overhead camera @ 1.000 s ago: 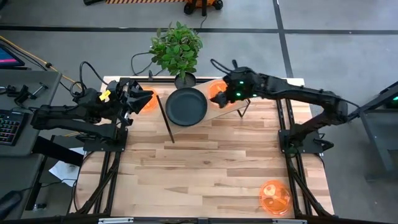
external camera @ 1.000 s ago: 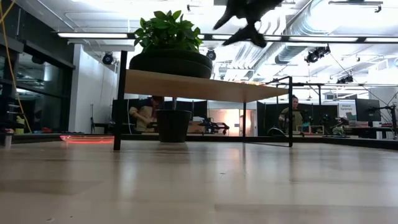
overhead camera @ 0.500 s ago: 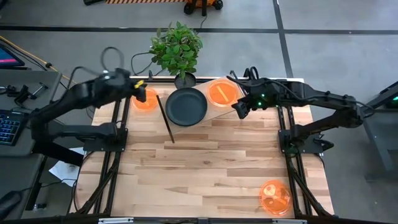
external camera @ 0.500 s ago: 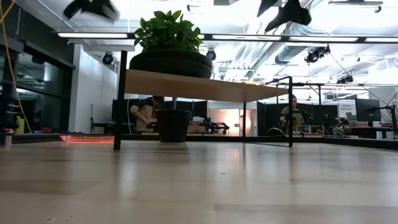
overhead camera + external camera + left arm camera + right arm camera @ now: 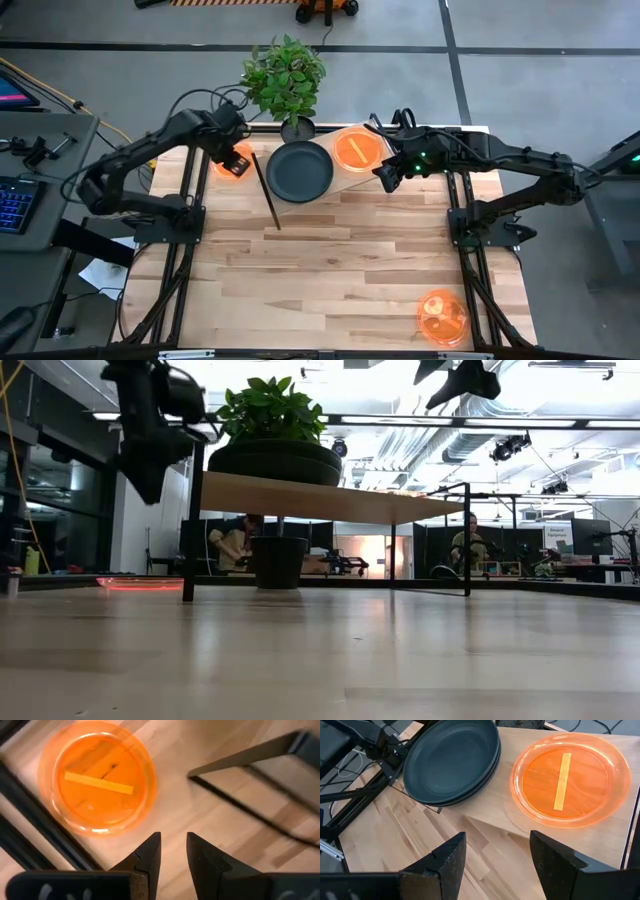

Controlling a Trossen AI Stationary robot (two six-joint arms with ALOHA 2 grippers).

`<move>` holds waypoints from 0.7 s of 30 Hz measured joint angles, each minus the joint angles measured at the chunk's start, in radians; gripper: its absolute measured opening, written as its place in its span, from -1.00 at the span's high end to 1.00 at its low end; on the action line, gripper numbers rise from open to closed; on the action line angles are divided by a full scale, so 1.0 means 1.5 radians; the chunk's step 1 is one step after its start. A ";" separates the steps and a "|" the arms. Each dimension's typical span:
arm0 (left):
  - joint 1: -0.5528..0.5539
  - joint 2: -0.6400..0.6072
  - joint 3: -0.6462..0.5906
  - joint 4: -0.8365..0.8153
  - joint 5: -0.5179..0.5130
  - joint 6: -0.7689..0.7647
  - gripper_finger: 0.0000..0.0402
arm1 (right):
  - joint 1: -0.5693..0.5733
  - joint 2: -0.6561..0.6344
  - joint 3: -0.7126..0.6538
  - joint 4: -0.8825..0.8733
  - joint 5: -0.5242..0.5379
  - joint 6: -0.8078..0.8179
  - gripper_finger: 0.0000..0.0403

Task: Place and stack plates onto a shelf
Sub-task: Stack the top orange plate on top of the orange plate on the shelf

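Plates: with one translucent orange round plate [image 5: 357,149] newly released on the light-wood shelf [image 5: 345,182], right gripper [image 5: 383,178] waits wide at its 3 o'clock, while left gripper [image 5: 173,851], narrow and empty, has descended over the orange plate [image 5: 97,782] at the shelf's 9 o'clock.

Bright, even overhead light washed the tabletop [image 5: 330,260]. Ceiling strip lights glared white above the shelf [image 5: 330,495], leaving its underside shadowed. Beside the orange plate [image 5: 97,785], the shelf's frame looked motion-blurred.

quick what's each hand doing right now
Left hand: open a little, empty, above the orange plate on the table.
Right hand: open, empty, beside the shelf.
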 joint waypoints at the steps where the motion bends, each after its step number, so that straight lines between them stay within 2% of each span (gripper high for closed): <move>1: 0.006 0.009 -0.001 0.001 0.000 0.027 0.60 | 0.000 0.000 0.000 0.000 0.000 0.000 0.00; 6: 0.032 0.014 -0.029 0.035 -0.001 0.150 0.60 | 0.000 0.000 0.000 -0.001 0.000 0.002 0.00; 13: 0.045 -0.013 -0.118 0.125 -0.001 0.251 0.60 | 0.000 0.000 0.000 -0.001 0.016 0.008 0.00; 21: 0.043 -0.006 -0.217 0.219 0.001 0.298 0.60 | 0.000 0.001 0.000 -0.001 0.043 0.025 0.00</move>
